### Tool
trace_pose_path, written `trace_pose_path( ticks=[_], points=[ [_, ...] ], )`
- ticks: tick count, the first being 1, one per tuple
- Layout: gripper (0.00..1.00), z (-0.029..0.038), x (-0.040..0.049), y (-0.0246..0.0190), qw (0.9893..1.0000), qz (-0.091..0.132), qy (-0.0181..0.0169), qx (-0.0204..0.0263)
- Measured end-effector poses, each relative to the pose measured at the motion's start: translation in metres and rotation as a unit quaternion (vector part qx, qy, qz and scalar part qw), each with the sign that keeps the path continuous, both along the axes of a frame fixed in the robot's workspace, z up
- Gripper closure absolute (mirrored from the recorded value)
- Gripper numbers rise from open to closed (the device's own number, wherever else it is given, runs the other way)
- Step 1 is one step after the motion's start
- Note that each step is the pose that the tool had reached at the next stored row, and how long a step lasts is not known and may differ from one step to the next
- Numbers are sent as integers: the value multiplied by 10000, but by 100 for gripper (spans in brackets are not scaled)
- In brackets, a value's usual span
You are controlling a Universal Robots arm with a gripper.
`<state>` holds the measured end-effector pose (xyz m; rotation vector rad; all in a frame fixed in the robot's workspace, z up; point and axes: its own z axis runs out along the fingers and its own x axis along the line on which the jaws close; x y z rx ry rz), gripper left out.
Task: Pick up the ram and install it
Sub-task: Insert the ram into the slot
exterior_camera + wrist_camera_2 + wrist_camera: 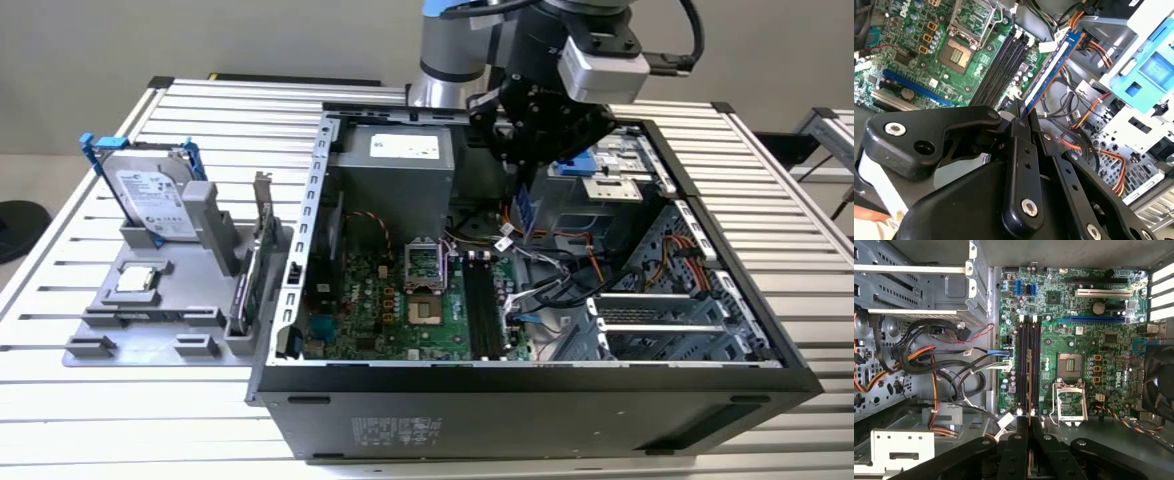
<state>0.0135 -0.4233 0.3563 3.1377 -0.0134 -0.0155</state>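
Pick-up looks done: the gripper (523, 178) is clamped on one ram (525, 212), held on edge over the open case (534, 385), above the motherboard's slots (1021, 365) and clear of them. Seating it remains. I count four slots, seemingly all empty, and one bare socket (1070, 366). Outside the case, at the exterior view's left, stand one hard drive (147, 195) and one card (262, 250).

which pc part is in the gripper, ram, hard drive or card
The ram, pinched edge-on in the gripper above the motherboard; the hard drive and card stand in the grey holder outside the case.
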Motion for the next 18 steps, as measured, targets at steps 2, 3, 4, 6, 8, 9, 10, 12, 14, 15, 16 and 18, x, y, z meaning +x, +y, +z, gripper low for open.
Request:
trace_pose_path(
  ticks=[2, 3, 4, 6, 8, 9, 10, 12, 14, 15, 16, 18],
  points=[
    [100, -29, -2, 0, 10000, 1, 0, -1],
    [100, -45, -4, 0, 10000, 1, 0, -1],
    [100, -60, -5, 0, 10000, 1, 0, -1],
    [100, -93, -10, 0, 10000, 0, 0, 0],
    [100, -122, -14, 0, 10000, 0, 0, 0],
    [100, -137, -16, 0, 10000, 1, 0, 0],
    [100, -154, -20, 0, 10000, 0, 0, 0],
    [100, -184, -25, 0, 10000, 0, 0, 0],
    [100, -227, -32, 0, 10000, 1, 0, 0],
    [100, -242, -34, 0, 10000, 1, 0, -1],
    [100, -257, -36, 0, 10000, 0, 0, 0],
    [100, -282, -38, 0, 10000, 1, 0, 0]
  ],
)
